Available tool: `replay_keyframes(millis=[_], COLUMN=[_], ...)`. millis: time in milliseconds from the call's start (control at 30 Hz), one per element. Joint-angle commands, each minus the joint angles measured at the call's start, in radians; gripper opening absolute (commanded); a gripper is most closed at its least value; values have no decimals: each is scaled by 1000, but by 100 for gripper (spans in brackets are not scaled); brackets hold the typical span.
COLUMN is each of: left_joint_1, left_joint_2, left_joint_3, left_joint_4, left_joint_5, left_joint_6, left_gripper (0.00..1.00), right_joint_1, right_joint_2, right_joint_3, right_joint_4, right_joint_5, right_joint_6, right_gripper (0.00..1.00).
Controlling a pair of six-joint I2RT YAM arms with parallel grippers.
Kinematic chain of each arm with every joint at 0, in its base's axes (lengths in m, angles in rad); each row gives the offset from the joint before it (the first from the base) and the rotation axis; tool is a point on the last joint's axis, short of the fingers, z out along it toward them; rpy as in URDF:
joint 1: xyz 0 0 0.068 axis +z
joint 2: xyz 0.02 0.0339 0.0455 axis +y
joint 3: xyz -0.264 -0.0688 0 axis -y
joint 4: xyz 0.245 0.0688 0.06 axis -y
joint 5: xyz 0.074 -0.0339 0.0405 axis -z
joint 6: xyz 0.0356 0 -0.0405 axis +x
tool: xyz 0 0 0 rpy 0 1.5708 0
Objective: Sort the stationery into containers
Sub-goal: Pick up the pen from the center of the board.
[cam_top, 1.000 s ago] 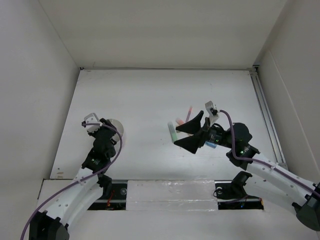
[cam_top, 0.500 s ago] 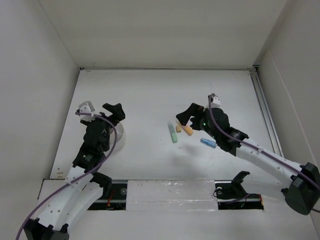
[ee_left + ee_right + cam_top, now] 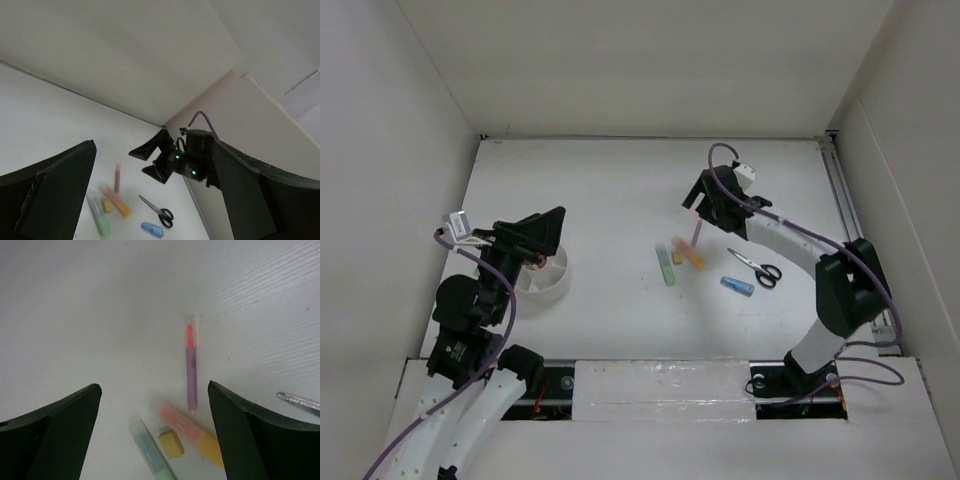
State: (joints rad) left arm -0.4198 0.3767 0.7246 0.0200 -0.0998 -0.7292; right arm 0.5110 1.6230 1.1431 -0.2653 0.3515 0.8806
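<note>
Near the left edge of the table (image 3: 600, 180) sits the round white tub (image 3: 542, 278), its wedge compartments showing; what lies in them cannot be told. The left gripper (image 3: 555, 232) hangs over the tub's far rim, jaws spread wide and holding nothing. Right of the table's middle, all on the bare surface, lie the green marker (image 3: 666, 266), the small yellow block (image 3: 171, 443) just beside it, and the orange marker (image 3: 192, 429), with the thin pink pen (image 3: 191, 367) running on toward the far edge. The right gripper (image 3: 154, 387) hovers above the pen, fingers wide apart and empty. Farther right lie the black-handled scissors (image 3: 756, 266), the blue marker (image 3: 737, 287) just nearer.
</note>
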Motion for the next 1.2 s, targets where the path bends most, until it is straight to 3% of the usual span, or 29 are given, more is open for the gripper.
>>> replay_keyframes(millis=[0, 167, 433, 767, 1000, 1100, 1167], left_joint_1=[-5, -5, -5, -5, -5, -5, -5], left_joint_2=[43, 139, 179, 166, 157, 148, 148], left_joint_3=[96, 214, 283, 282, 294, 305, 296], left_joint_4=[-38, -212, -258, -298, -319, -330, -330], left_joint_5=[88, 22, 32, 2, -9, -32, -32], left_joint_6=[40, 88, 137, 169, 200, 221, 231], left_gripper=[100, 100, 100, 100, 100, 100, 100], right_joint_1=[-18, -38, -60, -60, -51, -51, -51], right_joint_2=[107, 230, 334, 438, 486, 508, 508], right_joint_3=[182, 268, 326, 394, 431, 431, 431], right_joint_4=[-165, -273, -249, -331, -411, -411, -411], right_joint_5=[107, 127, 1, 1, 1, -22, -22], right_joint_6=[-19, 17, -40, -65, -104, -124, -135], right_gripper=[92, 88, 74, 57, 34, 18, 1])
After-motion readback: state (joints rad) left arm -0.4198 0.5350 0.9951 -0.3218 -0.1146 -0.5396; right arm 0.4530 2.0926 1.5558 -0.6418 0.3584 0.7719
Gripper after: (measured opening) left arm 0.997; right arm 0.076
